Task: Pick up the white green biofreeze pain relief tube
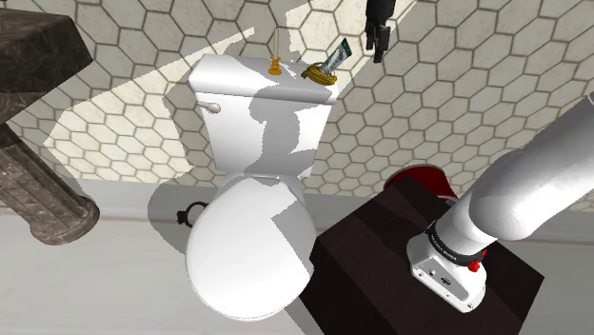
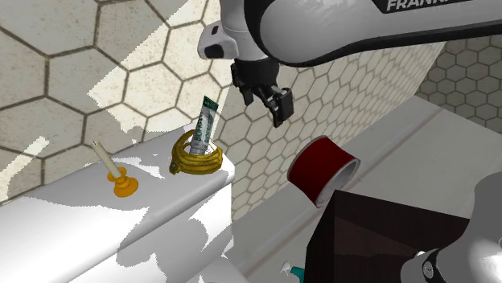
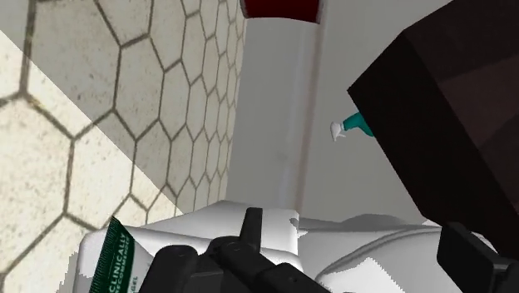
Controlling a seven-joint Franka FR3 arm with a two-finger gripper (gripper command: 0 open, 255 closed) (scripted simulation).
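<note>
On tank (image 2: 96, 217), tube (image 2: 206, 125) in coil (image 2: 195, 165), wrist view catches teal bottle (image 3: 356, 125)

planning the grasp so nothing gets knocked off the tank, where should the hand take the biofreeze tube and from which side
Grip the free upper half of the tube, which stands tilted in the yellow coil ringing its base. Come from above along its lean, probably closing across the flat faces; the open hand hangs up at the second exterior view's right.
</note>
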